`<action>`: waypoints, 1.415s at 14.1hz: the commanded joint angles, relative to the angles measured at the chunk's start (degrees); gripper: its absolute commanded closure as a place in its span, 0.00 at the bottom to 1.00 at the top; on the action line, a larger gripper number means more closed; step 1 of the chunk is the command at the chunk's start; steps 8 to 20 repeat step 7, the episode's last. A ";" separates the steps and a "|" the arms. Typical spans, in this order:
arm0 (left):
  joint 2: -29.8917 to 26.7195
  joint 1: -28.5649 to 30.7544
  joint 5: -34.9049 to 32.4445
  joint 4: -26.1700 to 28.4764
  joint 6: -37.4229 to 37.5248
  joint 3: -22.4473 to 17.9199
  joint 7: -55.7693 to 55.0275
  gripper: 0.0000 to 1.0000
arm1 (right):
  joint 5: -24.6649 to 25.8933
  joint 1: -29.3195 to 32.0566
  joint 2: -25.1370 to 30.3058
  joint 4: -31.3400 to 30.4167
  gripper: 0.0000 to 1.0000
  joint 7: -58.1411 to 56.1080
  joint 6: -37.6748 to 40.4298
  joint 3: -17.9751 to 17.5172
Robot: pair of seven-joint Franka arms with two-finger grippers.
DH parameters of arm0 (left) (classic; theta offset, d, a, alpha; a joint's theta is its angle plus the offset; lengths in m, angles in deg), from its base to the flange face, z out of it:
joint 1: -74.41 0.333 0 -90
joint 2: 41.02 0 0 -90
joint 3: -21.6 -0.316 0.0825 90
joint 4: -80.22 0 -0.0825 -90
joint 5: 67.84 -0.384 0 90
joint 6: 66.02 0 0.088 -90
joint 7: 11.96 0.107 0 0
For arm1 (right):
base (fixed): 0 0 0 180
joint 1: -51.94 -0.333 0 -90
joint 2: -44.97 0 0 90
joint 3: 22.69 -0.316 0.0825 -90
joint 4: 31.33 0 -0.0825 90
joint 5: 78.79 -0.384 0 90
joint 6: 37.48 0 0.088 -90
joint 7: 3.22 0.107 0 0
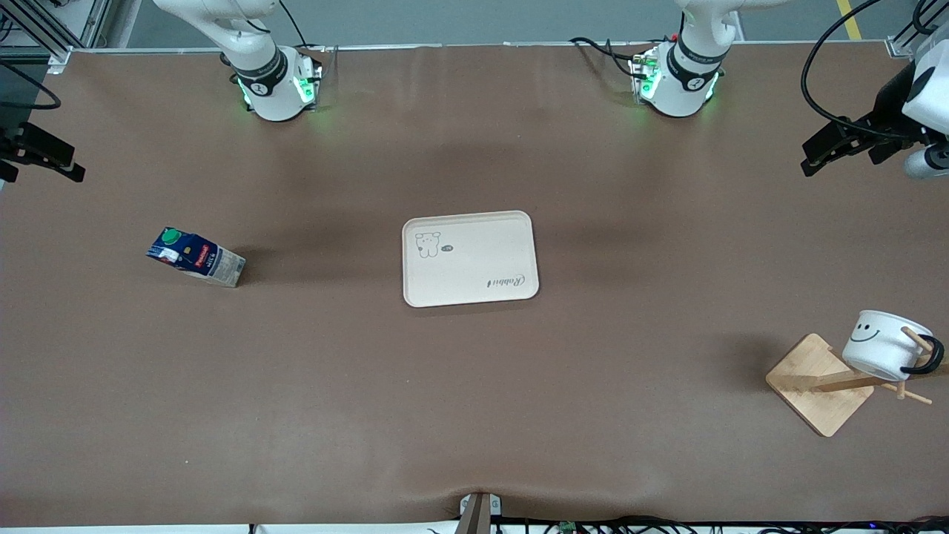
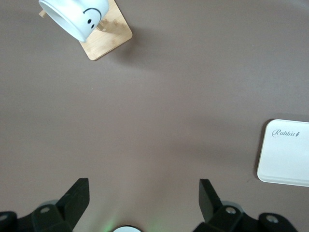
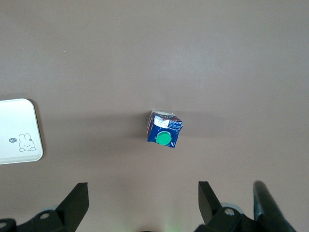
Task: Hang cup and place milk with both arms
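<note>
Toward the right arm's end of the table stood the milk (image 1: 196, 256) (light, slightly soft carton), best pinched across its flat sides. Both arms waited high, right gripper (image 3: 143, 203) and left gripper (image 2: 144, 200) spread wide and empty; the cup (image 1: 882, 344) hung on its rack (image 1: 823, 383).

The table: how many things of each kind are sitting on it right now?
Cups: 1, the white smiley cup, hanging on the rack.
Milk cartons: 1, the blue milk, standing toward the right arm's end.
Trays: 1, the cream tray mid-table.
Wooden racks: 1, the rack toward the left arm's end.
Total: 4.
</note>
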 commanded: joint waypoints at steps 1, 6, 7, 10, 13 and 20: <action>0.38 -0.02 -1.03 -0.95 -0.13 0.31 -0.90 0.00 | 0.11 0.68 -0.78 1.84 0.00 -0.26 0.46 -0.17; 0.47 0.16 -0.94 -2.18 0.13 0.22 -0.64 0.00 | 0.29 0.68 -0.78 1.84 0.00 -0.26 0.38 -0.17; 0.90 0.07 -0.94 -2.53 0.05 0.22 -0.64 0.00 | 0.29 0.68 -0.78 1.84 0.00 -0.26 0.37 -0.17; 0.90 0.07 -0.94 -2.53 0.05 0.22 -0.64 0.00 | 0.29 0.68 -0.78 1.84 0.00 -0.26 0.37 -0.17; 0.90 0.07 -0.94 -2.53 0.05 0.22 -0.64 0.00 | 0.29 0.68 -0.78 1.84 0.00 -0.26 0.37 -0.17; 0.90 0.07 -0.94 -2.53 0.05 0.22 -0.64 0.00 | 0.29 0.68 -0.78 1.84 0.00 -0.26 0.37 -0.17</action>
